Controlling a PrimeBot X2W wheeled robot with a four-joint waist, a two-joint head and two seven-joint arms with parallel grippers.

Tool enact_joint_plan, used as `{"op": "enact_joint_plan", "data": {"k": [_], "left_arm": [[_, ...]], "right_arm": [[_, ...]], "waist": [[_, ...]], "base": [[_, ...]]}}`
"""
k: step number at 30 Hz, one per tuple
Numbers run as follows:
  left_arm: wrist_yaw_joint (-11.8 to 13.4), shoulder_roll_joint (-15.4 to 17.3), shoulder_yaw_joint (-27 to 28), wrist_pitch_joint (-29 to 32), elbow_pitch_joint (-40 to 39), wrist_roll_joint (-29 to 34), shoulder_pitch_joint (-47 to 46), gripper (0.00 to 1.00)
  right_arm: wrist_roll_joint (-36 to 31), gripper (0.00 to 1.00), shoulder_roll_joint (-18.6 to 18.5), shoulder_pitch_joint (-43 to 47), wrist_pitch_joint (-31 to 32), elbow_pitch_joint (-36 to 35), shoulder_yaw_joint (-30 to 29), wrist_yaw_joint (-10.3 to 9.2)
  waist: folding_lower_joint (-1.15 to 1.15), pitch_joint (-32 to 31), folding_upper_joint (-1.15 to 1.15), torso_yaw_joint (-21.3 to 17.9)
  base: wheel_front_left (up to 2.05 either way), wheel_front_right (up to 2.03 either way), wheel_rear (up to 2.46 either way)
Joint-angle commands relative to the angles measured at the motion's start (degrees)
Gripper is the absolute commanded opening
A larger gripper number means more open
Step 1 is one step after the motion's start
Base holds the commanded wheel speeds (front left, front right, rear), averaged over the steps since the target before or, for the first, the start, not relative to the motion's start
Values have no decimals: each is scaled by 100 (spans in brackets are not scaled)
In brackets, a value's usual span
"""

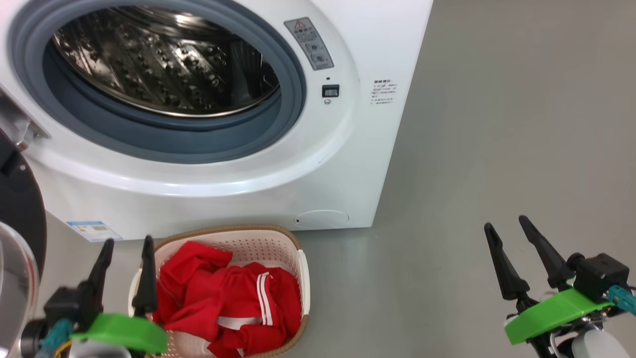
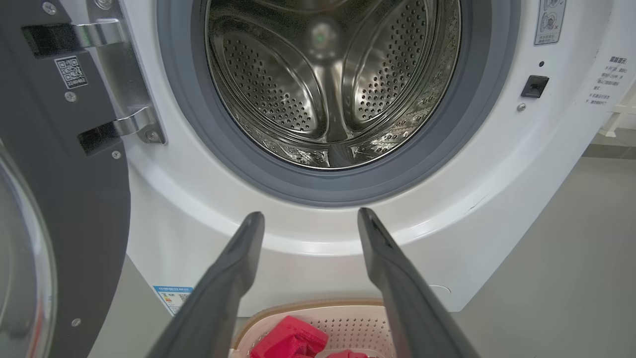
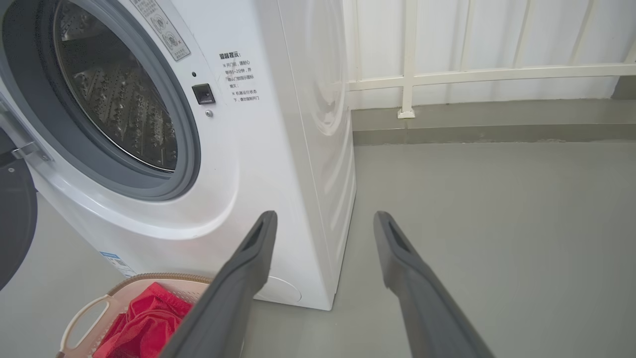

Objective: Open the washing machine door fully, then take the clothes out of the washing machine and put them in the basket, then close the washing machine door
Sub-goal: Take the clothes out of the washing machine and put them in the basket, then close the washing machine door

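The washing machine door stands swung open to the left of the washing machine. Its dark rim and clear glass bowl sit at the near left of my head view, and the hinge brackets are plain in the left wrist view. Through the grey gasket I see the perforated steel of the drum.

The clothes lie bunched in the basket, red fabric with 1 garment showing white stripes and a white band. The basket sits on the floor just in front of the washer, below the opening, with a blue label on the machine's front to its left.

The left fingers are spread wide and grip nothing. They sit at the basket's left edge, pointing towards the washer. I cannot tell whether the inner one touches the rim.

The right fingers are also spread wide and hold nothing. They hang over the floor at the near right, well apart from the basket and the machine. In the right wrist view a pale railing stands at the far side.
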Motion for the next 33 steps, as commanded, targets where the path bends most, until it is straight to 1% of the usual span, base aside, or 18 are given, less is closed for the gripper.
{"op": "enact_joint_plan", "data": {"k": [1,5,9,25,33], "left_arm": [[-17,104,235,-70,-229,64,75,100],[-17,-8,377,-70,-633,110,488,100],[-17,-87,424,-70,-803,118,705,100],[-17,-184,455,-70,-807,46,685,100],[-17,-207,455,-70,-817,9,711,100]], "right_arm": [[60,100,-76,81,-68,-148,95,9],[54,100,-74,171,-68,-158,41,9],[45,100,-78,216,-68,-177,-5,9],[13,100,-78,256,-68,-203,-31,9],[15,100,-96,291,-68,-193,-21,9]], "waist": [[0,-60,0,-4],[0,-122,0,-7],[0,-150,0,-8],[0,-164,0,-3],[0,-182,0,18]], "base": [[0,0,0],[0,0,0],[0,0,0],[-1,1,0],[-75,75,0]]}}
